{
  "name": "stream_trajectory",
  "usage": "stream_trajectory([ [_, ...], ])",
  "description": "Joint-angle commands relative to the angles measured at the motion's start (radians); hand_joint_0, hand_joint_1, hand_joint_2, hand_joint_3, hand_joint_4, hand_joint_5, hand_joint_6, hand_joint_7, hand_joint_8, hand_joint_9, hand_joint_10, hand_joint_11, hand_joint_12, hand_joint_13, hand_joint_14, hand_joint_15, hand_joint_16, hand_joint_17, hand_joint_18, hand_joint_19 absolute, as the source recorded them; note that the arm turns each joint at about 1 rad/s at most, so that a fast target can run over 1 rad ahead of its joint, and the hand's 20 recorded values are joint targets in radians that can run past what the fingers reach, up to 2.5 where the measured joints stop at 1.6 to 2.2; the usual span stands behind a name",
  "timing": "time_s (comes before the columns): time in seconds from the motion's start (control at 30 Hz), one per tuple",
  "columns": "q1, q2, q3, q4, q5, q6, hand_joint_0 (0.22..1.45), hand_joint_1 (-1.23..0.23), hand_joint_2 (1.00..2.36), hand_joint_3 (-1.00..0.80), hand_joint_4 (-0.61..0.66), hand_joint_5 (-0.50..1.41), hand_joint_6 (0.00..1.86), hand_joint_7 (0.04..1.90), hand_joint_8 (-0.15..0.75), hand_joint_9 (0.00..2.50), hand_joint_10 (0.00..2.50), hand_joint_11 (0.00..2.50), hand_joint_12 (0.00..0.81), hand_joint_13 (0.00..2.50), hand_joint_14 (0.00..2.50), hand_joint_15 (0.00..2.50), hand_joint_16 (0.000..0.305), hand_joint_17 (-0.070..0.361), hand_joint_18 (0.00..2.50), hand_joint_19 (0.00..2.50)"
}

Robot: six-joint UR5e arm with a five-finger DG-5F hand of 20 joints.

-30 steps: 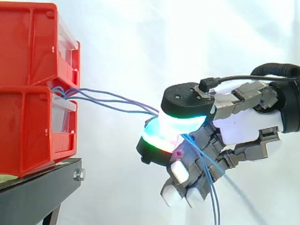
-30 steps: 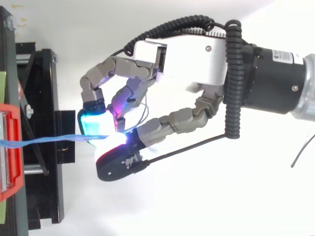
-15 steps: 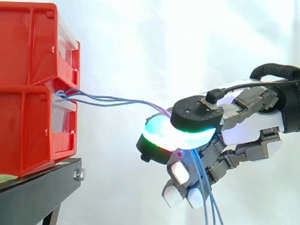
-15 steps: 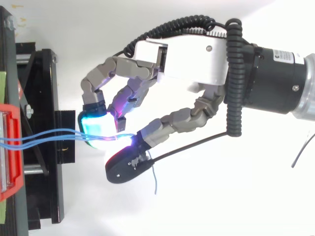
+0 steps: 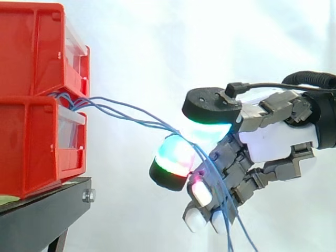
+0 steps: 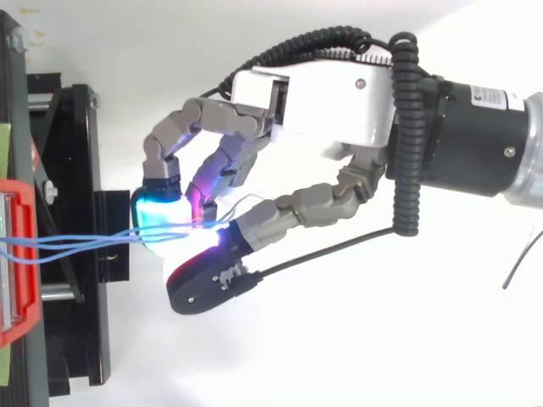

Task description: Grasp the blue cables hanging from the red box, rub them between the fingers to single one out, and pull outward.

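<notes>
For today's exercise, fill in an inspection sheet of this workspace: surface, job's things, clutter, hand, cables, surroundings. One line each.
Surface: the black stand carries the bins at the left.
Job's things: two red bins stacked one on the other; blue cables come out between them.
Clutter: nothing seen.
Hand: the hand is curled shut on the blue cables, clear of the bins.
Cables: the blue cables run in loose curves from the bins to the hand, and their ends hang down past the fingers.
Surroundings: a white curtain behind the work.
</notes>
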Motion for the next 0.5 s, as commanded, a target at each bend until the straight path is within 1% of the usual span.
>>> stream_trajectory([
  [0.0, 0.000, 0.000, -0.001, 0.000, 0.000, 0.000, 0.47, -0.70, 1.00, -0.50, 0.09, -0.17, 0.85, 0.88, 0.322, 1.00, 0.02, 0.63, 0.412, 0.86, 0.02, 0.43, 0.058, 0.130, 0.85, 0.48],
  [0.17, -0.002, 0.000, 0.001, 0.000, 0.000, 0.000, 0.46, -0.66, 1.00, -0.50, 0.10, -0.17, 0.84, 0.87, 0.330, 0.99, 0.02, 0.62, 0.424, 0.87, 0.02, 0.43, 0.060, 0.134, 0.86, 0.49],
  [0.2, -0.003, -0.001, -0.001, -0.002, -0.006, 0.000, 0.46, -0.65, 1.00, -0.50, 0.10, -0.17, 0.84, 0.87, 0.329, 0.99, 0.02, 0.61, 0.426, 0.87, 0.02, 0.43, 0.060, 0.135, 0.86, 0.49],
  [0.27, -0.003, 0.000, -0.001, -0.002, -0.009, 0.000, 0.47, -0.63, 1.00, -0.50, 0.10, -0.17, 0.84, 0.88, 0.320, 0.99, 0.02, 0.62, 0.418, 0.86, 0.02, 0.42, 0.059, 0.132, 0.85, 0.49],
  [0.3, -0.003, 0.000, 0.001, -0.002, -0.011, 0.000, 0.51, -0.63, 1.00, -0.50, 0.08, -0.17, 0.83, 0.90, 0.312, 0.98, 0.02, 0.62, 0.404, 0.85, 0.02, 0.43, 0.056, 0.126, 0.82, 0.51],
  [0.37, -0.005, 0.000, 0.001, -0.003, -0.011, 0.000, 0.54, -0.63, 1.00, -0.49, 0.07, -0.17, 0.84, 0.92, 0.305, 0.97, 0.02, 0.63, 0.395, 0.84, 0.02, 0.44, 0.054, 0.122, 0.81, 0.53],
  [0.43, -0.005, 0.000, 0.001, -0.005, -0.012, 0.000, 0.58, -0.63, 1.01, -0.37, 0.06, -0.17, 0.84, 0.94, 0.299, 0.97, 0.02, 0.63, 0.386, 0.83, 0.02, 0.43, 0.053, 0.119, 0.79, 0.54],
  [0.47, -0.005, 0.005, 0.001, -0.005, -0.012, 0.000, 0.58, -0.63, 1.01, -0.35, 0.06, -0.17, 0.85, 0.94, 0.299, 0.97, 0.02, 0.64, 0.384, 0.83, 0.02, 0.43, 0.053, 0.119, 0.79, 0.54],
])
